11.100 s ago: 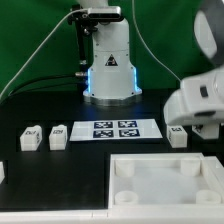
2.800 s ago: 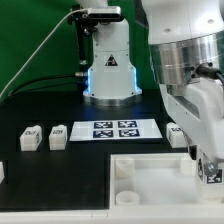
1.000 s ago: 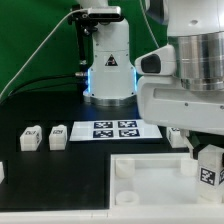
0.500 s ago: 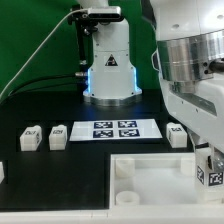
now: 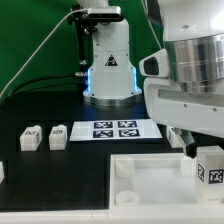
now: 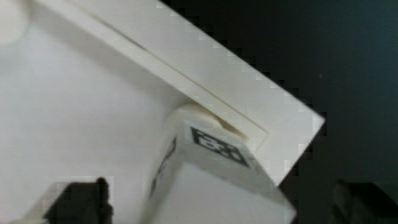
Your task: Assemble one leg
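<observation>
The leg [image 5: 210, 168] is standing upright at the 4 o'clock corner of the white tabletop [image 5: 150, 185], its tag facing the exterior camera. In the wrist view the fingers [image 6: 80, 200] are straddling the leg wide, with a strip of tabletop showing on either side. At 9 o'clock from the marker board [image 5: 115, 129], a small tagged block [image 5: 57, 135] and a second block [image 5: 31, 138] are lying on the table [image 5: 80, 170].

No readable text. Warning triangle [image 5: 110, 62] on robot base [image 5: 108, 82]; fiducial tags on marker board [image 5: 113, 129], leg [image 5: 211, 168].
</observation>
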Available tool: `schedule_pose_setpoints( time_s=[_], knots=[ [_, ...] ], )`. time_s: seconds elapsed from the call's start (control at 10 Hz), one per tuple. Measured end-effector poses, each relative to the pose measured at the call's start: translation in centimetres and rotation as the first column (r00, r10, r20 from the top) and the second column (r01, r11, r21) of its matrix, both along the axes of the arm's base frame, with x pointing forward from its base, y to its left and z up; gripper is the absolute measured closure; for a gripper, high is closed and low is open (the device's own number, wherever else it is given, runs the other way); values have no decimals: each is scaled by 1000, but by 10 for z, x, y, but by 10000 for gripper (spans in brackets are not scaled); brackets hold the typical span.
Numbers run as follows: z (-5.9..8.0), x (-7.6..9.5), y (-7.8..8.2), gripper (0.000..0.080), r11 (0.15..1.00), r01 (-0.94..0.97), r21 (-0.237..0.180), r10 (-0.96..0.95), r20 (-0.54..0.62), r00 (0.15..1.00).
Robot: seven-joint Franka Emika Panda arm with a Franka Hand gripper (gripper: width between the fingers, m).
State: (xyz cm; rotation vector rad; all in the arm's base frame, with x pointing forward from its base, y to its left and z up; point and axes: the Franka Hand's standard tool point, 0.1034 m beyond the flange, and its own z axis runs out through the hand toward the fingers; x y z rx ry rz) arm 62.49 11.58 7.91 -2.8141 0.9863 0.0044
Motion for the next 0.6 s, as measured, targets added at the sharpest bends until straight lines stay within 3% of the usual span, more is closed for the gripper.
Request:
schedule_pose_setpoints(
  time_s=[0.2, 0.3, 0.5, 0.6],
  knots=[
    [0, 0, -2, 151, 979, -204, -15, 204, 30, 978],
    [0, 1, -2, 151, 932, -360, -43, 362, 47, 931],
    [0, 1, 2, 151, 759, -639, -121, 648, 50, 760],
    [0, 1, 3, 151, 696, -706, -134, 716, 48, 697]
  ],
)
